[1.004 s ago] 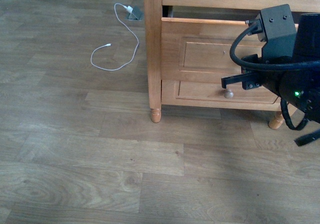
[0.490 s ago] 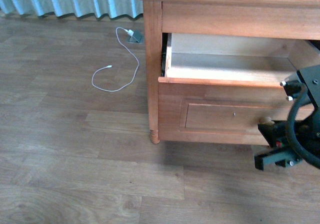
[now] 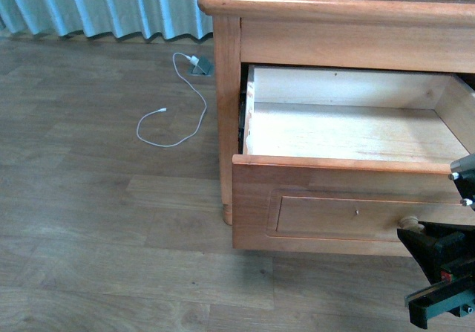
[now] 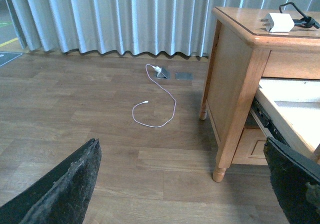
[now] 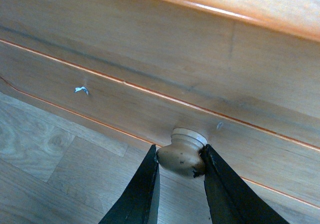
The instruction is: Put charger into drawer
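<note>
My right end effector (image 5: 180, 160) is closed on the round pale knob (image 5: 182, 152) of the drawer (image 3: 326, 198); in the right wrist view both black fingers press on the knob's sides. In the front view only a part of this end effector shows, at the lower right corner, and the rest is cut off by the picture edge. The drawer stands pulled far out of the nightstand (image 4: 235, 83), and its pale wood interior is open to view, but the right end of the drawer is cut off, so I cannot see all of its bottom. The charger (image 4: 279, 22) is not in the drawer: it lies on the top surface of the nightstand, near the front corner, with its thin black cable (image 4: 300, 19) just behind it. The cable runs out of the left wrist picture, so I cannot tell its full shape, and the prongs are too small to make out. In the front view only the lower edge of the white brick is visible at the top of the picture. My left end effector (image 4: 181, 149) is wide open and holds nothing; I see only two dark, blurred fingertips at the lower corners of its own view, well apart from the nightstand. On the wooden floor (image 3: 111, 235) a thin white cable (image 3: 182, 102) lies in a loop, near the pale blue curtain (image 4: 125, 13).
</note>
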Motion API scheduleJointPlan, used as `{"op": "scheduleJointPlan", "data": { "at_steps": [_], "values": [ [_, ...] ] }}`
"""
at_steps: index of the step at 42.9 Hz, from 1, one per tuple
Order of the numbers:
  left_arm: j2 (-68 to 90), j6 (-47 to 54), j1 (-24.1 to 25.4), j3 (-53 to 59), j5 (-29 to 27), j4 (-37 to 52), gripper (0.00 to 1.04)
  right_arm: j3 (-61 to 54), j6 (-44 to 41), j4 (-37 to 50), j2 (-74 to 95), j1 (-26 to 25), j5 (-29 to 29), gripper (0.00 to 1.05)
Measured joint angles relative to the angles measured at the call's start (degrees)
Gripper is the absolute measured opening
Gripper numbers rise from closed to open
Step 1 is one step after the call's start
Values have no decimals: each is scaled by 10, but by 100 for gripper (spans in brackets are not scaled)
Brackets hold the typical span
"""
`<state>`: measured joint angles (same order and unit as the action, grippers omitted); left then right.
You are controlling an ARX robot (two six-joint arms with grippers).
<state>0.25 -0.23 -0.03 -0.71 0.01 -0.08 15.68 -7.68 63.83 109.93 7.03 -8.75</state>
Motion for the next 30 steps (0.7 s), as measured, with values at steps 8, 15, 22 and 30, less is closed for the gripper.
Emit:
{"op": "scheduleJointPlan", "data": {
  "at_steps": [8,15,22,30],
  "values": [
    [0,0,0,0,0,0,99,-11,-6,8,-10,-6,-4,29],
    [0,0,0,0,0,0,99,-29,-9,-29,-69,-31,1,49],
    [0,0,0,0,0,0,99,-31,-12,-98,-159,-59,-12,70],
    [0,0,0,0,0,0,99,-32,-15,-207,-304,-82,-48,96]
  ]
}}
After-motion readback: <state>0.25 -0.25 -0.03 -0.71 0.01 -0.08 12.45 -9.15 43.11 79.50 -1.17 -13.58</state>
